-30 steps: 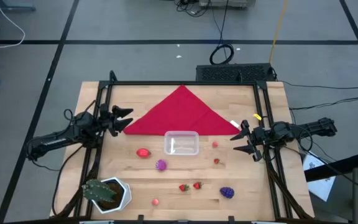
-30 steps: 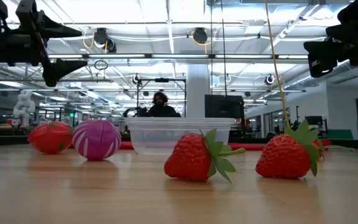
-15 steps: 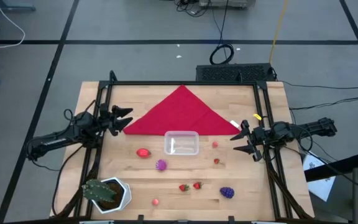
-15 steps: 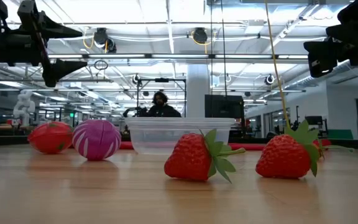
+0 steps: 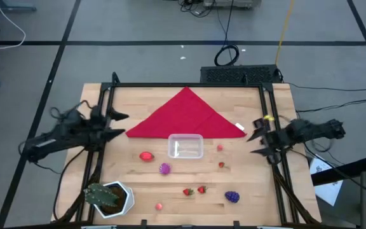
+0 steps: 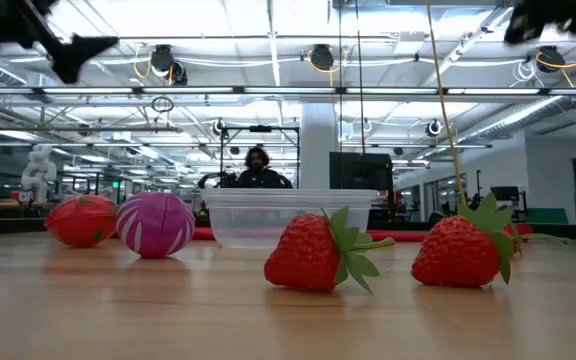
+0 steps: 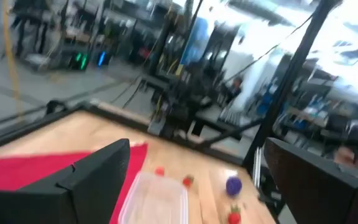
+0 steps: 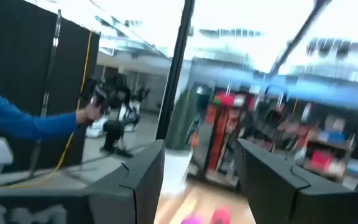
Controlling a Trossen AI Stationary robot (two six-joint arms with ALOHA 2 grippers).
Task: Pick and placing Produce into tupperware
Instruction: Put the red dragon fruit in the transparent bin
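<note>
The clear tupperware tub (image 5: 185,146) stands on its base mid-table, just near of the red cloth. The toy produce lies scattered around it: a red fruit (image 5: 146,156), a purple ball (image 5: 164,168), two strawberries (image 5: 194,190), a grape bunch (image 5: 232,196) and small red pieces (image 5: 220,147). In the low view the strawberries (image 6: 313,252) lie in front of the tub (image 6: 288,215). My left gripper (image 5: 118,124) hovers open over the table's left edge. My right gripper (image 5: 258,136) hovers open over the right edge. Both are high above the wood. The left wrist view shows the tub (image 7: 154,199) beyond my open fingers.
A red triangular cloth (image 5: 186,116) lies flat on the far half of the table. A green plant in a white pot (image 5: 110,197) stands at the near left corner. Black frame rails (image 5: 269,114) run along both sides. Bare wood lies between the tub and each gripper.
Both grippers have risen; in the low view they have climbed almost out of the picture's top. The left one has drawn back toward the table's left edge, the right one slightly toward the right edge. The produce and the tub have stayed put.
</note>
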